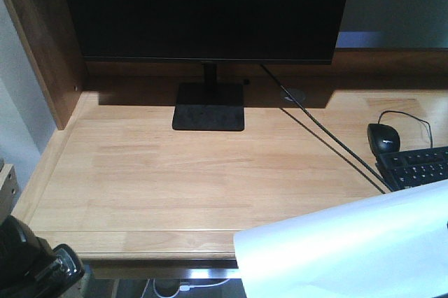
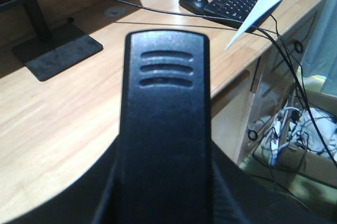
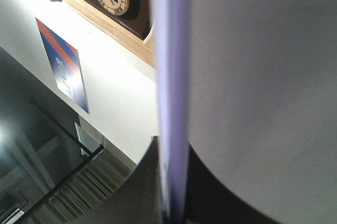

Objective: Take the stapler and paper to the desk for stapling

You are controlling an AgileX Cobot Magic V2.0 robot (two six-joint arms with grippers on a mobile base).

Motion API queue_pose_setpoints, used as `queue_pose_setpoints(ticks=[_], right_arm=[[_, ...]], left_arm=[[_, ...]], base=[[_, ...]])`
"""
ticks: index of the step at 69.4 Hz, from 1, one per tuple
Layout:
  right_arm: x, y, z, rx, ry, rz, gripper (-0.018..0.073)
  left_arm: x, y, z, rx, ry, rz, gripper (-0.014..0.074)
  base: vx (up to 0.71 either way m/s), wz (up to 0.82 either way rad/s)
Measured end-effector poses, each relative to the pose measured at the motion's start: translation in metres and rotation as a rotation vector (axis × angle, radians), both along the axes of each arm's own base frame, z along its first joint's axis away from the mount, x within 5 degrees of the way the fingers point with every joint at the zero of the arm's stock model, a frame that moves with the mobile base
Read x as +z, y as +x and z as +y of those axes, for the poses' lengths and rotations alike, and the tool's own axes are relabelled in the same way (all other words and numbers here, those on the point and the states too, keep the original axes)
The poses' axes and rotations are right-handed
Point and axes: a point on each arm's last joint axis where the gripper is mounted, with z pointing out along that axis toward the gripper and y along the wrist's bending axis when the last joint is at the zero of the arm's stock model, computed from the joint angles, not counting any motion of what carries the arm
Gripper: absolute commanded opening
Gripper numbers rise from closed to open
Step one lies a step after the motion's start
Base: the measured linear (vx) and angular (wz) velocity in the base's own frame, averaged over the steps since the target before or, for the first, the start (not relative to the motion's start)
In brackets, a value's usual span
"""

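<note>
The stapler (image 2: 166,103) is clamped in the left gripper (image 2: 166,203), whose fingers are pressed against its black body from both sides. It is carried at the near left corner of the desk (image 1: 175,179), apparently not yet over the wood. The paper (image 1: 350,249) is pinched along one edge by the right gripper (image 3: 171,197). Its free part is bowed and overhangs the near right edge of the desk.

Both things appear to be in transit to the bare wood. The sheets should probably be lowered first, far edge leading, so that they are laid flat on the open middle in front of the monitor (image 1: 203,4). They should be kept clear of the keyboard (image 1: 420,168), the mouse (image 1: 383,137) and the dark cable (image 1: 329,144) running between them. The stapler is best set down just beside the sheets, upright.

Under the desk at the right, what looks like an open cardboard box (image 2: 316,171) is seen. Tangled cords (image 2: 284,124) lie in or over it; which cannot be told.
</note>
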Motion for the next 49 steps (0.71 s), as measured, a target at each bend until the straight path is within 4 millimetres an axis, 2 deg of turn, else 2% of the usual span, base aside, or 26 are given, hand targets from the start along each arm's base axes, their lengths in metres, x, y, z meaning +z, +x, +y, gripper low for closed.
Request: queue_pose_setpoints(ticks=[15, 25, 37, 49], right_arm=[[0.0, 0.0, 0.0, 0.0, 0.0, 0.0, -0.0006], [0.0, 0.0, 0.0, 0.0, 0.0, 0.0, -0.0006], [0.0, 0.0, 0.0, 0.0, 0.0, 0.0, -0.0006], [0.0, 0.0, 0.0, 0.0, 0.0, 0.0, -0.0006]], left_arm=[[0.005, 0.004, 0.001, 0.048, -0.045, -0.033, -0.0006], [0.014, 0.018, 0.002, 0.141, -0.142, -0.042, -0.0006], [0.036, 0.051, -0.006, 0.178, -0.147, -0.016, -0.0006], [0.05, 0.104, -0.023, 0.165, -0.079, 0.09, -0.0006]], base=[[0.0, 0.0], [0.0, 0.0], [0.0, 0.0], [0.0, 0.0]])
